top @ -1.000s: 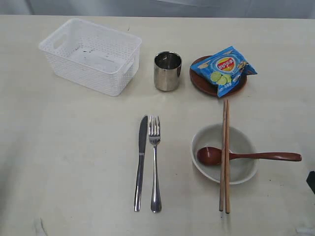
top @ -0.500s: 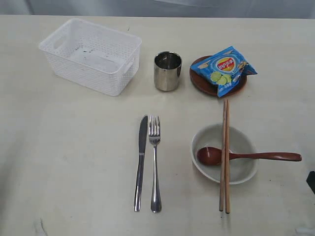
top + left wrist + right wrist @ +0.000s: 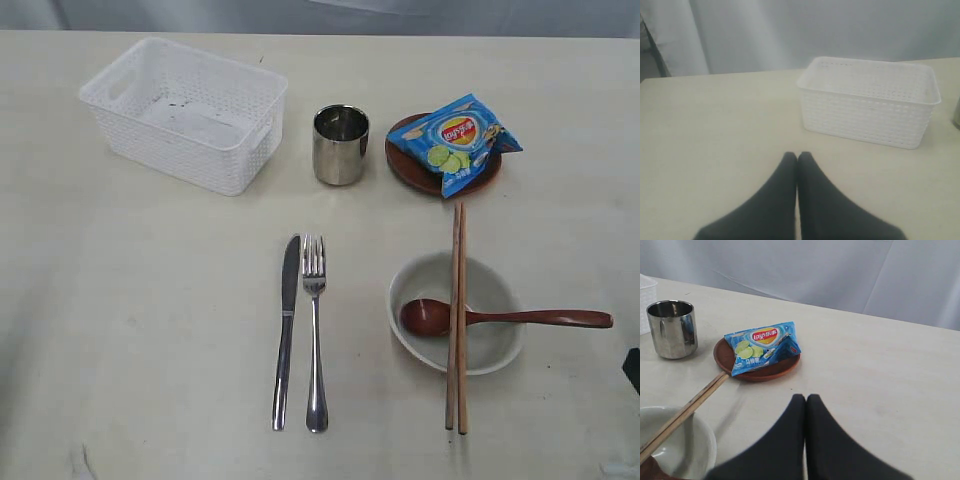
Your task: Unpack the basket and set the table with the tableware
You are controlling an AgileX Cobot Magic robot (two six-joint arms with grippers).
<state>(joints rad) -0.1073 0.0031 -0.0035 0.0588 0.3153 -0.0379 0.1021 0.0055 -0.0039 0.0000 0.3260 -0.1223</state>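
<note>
The white basket [image 3: 185, 112] [image 3: 870, 100] stands empty at the back left of the table [image 3: 150, 320]. Beside it stands the steel cup [image 3: 341, 144] [image 3: 672, 328]. A red-brown plate [image 3: 420, 172] [image 3: 762, 371] carries a blue chips bag [image 3: 455, 140] [image 3: 762, 346]. A knife [image 3: 286, 330] and fork [image 3: 315, 330] lie side by side at the front centre. The pale bowl [image 3: 456, 312] [image 3: 675, 450] holds a wooden spoon [image 3: 500, 318], with two chopsticks [image 3: 457, 315] [image 3: 690, 407] laid across it. My left gripper [image 3: 797, 156] and right gripper [image 3: 805, 398] are both shut and empty, hovering over bare table.
A grey-white curtain [image 3: 790, 30] hangs behind the table's far edge. A dark part of the right arm [image 3: 632, 368] shows at the exterior view's right edge.
</note>
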